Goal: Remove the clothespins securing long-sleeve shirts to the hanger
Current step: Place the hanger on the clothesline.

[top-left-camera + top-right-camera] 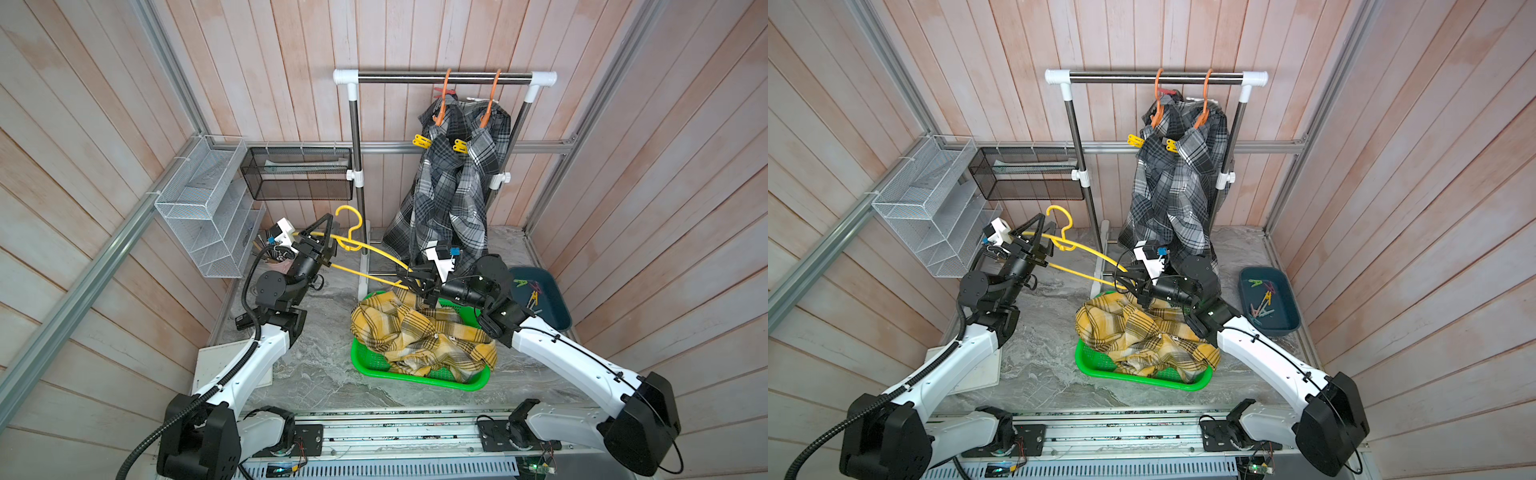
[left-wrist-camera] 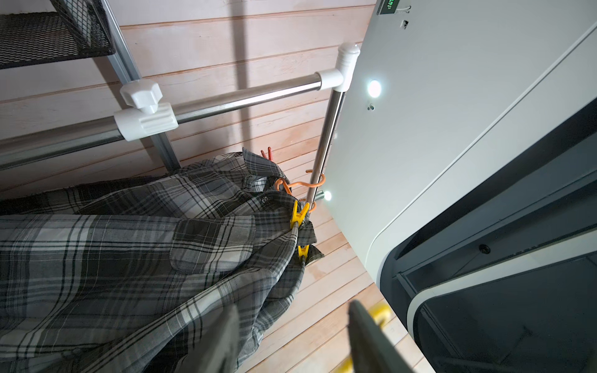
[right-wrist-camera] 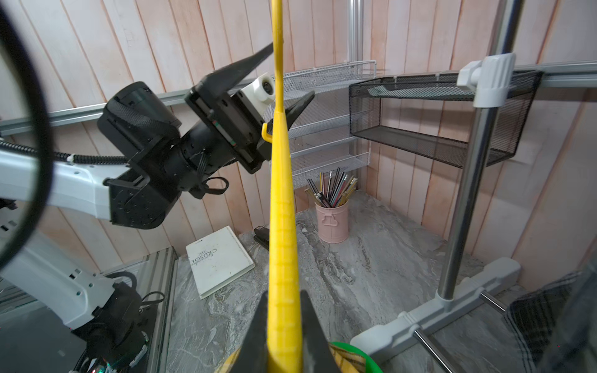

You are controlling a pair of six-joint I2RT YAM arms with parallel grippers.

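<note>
R fingers (image 3: 255,336) clamp yellow hanger (image 3: 281,226) — L fingers (image 3: 239,67) spread.

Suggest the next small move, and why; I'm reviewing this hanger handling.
Probably draw the left gripper back off the yellow hanger: its jaws stand open around the bar, while the right gripper is shut on the other end. The yellow shirt already lies in the green basket, so the bare hanger can go.

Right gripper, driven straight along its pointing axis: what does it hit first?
Probably the left gripper, its jaws open around the same yellow hanger that the right gripper grips; the gap between them is hard to judge.
</note>
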